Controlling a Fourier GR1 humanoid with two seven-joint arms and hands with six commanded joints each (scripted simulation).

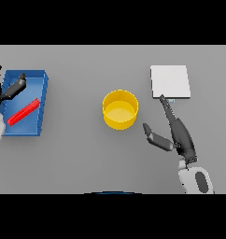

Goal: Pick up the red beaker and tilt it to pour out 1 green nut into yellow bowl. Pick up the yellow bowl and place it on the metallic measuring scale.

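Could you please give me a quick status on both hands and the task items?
Left hand open over blue tray, red beaker lying inside. Right hand open between yellow bowl and scale. Bowl upright, unheld. Path clear.

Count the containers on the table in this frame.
3. A yellow bowl sits mid-table. A blue tray sits at the left edge. A red beaker lies on its side in that tray. Nothing visible hides another.
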